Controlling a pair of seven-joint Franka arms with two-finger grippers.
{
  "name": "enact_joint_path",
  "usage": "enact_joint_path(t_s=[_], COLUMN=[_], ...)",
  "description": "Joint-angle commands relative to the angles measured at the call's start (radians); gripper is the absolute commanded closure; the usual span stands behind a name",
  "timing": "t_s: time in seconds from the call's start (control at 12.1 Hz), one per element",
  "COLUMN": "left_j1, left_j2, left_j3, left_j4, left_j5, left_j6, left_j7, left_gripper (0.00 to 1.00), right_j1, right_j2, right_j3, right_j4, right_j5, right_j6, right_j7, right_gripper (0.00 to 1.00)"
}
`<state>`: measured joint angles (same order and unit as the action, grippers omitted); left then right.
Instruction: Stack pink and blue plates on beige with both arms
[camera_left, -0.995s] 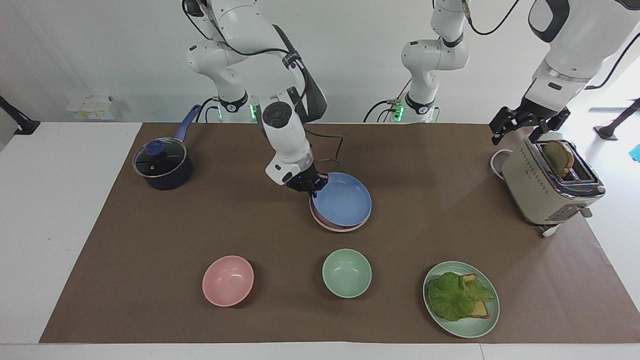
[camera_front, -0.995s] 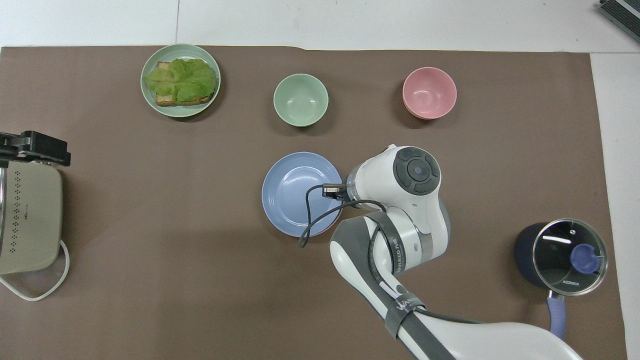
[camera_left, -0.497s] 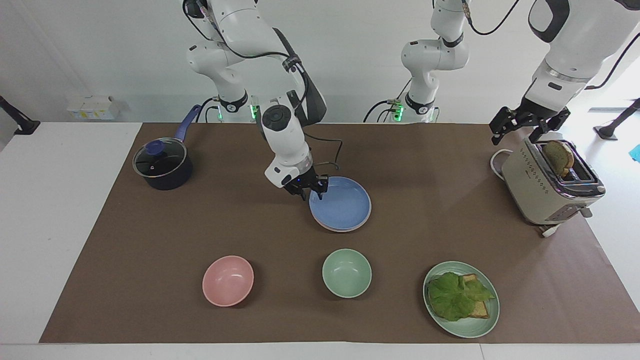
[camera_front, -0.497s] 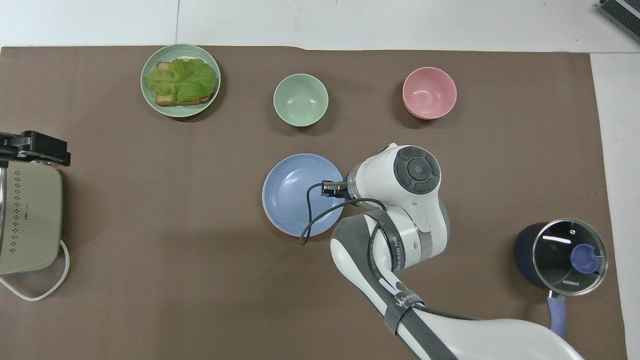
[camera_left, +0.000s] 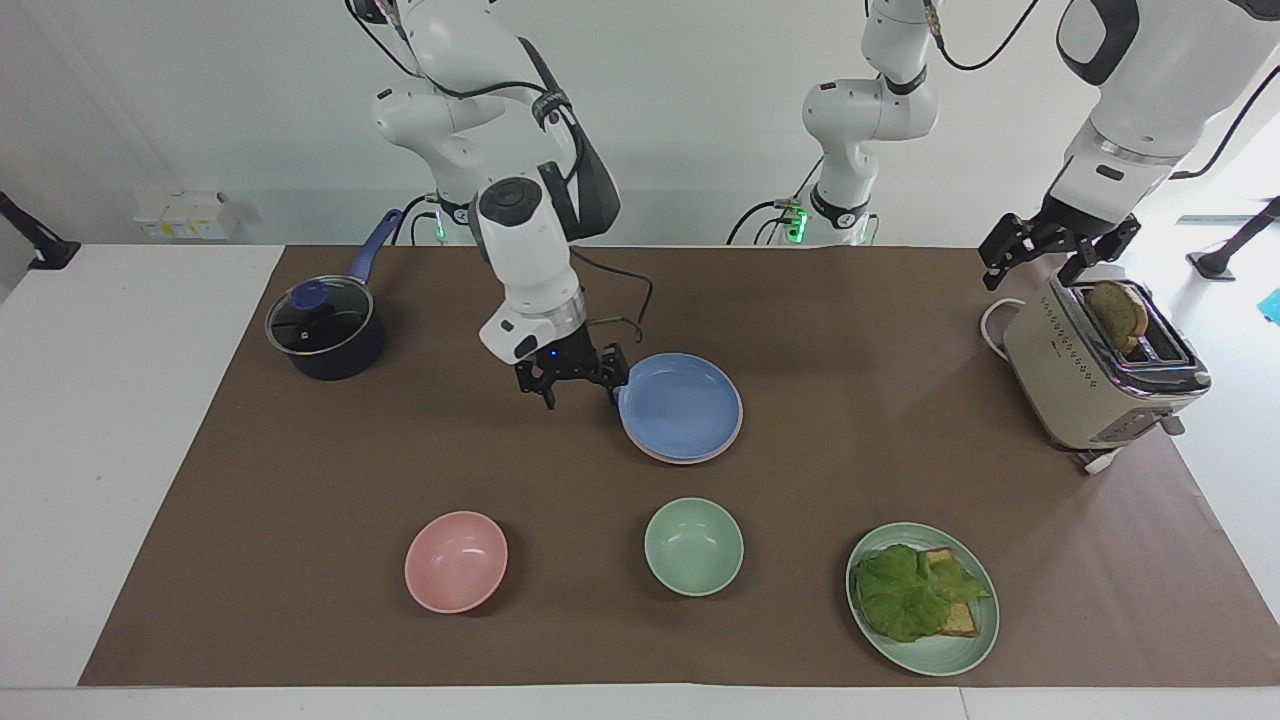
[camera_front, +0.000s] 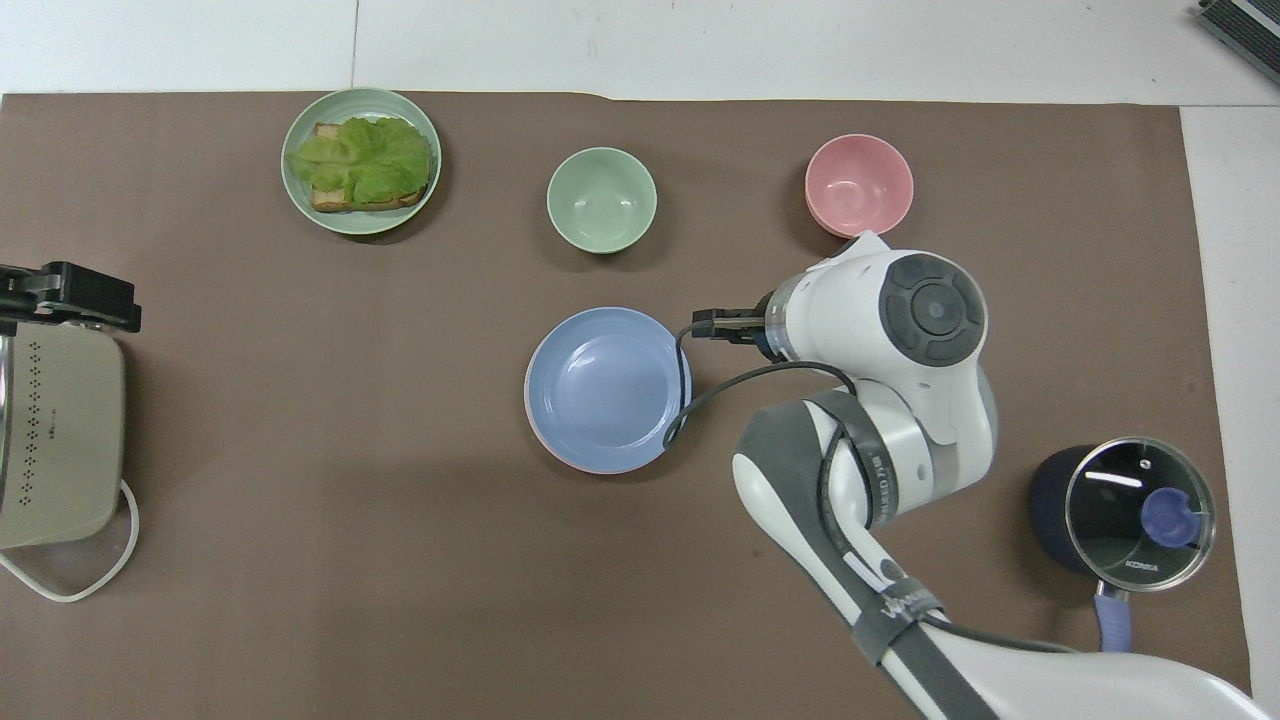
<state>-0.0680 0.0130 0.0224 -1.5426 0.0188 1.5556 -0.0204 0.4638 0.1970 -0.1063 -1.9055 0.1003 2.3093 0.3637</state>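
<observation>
Facing view: the blue plate sits atop the stack mid-desk, a pink plate's rim showing beneath, the right gripper apart just beside it, the left gripper apart over the toaster; stacking looks complete, so only retreat remains.

blue plate covers the stack, only a pink sliver at 6 o'clock | beige plate can't be seen | toaster cut off at 9 o'clock

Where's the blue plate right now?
The blue plate tops the stack mid-table, nearer the robots than the green bowl, the open right gripper beside it.
</observation>
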Motion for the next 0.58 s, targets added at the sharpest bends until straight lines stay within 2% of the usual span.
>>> enact_joint_path(t_s=[0.0,0.17,0.5], left_j1=[0.007,0.007,0.007], left_j2=[-0.008,-0.008,-0.008], left_j3=[-0.006,-0.006,-0.006], left_j4=[0.003,0.003,0.003], left_j5=[0.006,0.006,0.006], left_j6=[-0.014,-0.014,-0.014], left_j7=[0.005,0.005,0.005], left_gripper=[0.0,0.0,0.0], right_j1=[-0.069,-0.099,-0.18], right_j2=[-0.053,-0.062,-0.142], right_j3=[0.008,0.005,0.007], right_j4=[0.057,0.126,0.137], right_j5=[-0.051,-0.054,-0.062], right_j6=[-0.141,-0.287,-0.418], right_j7=[-0.028,-0.028,-0.043], right_gripper=[0.0,0.0,0.0])
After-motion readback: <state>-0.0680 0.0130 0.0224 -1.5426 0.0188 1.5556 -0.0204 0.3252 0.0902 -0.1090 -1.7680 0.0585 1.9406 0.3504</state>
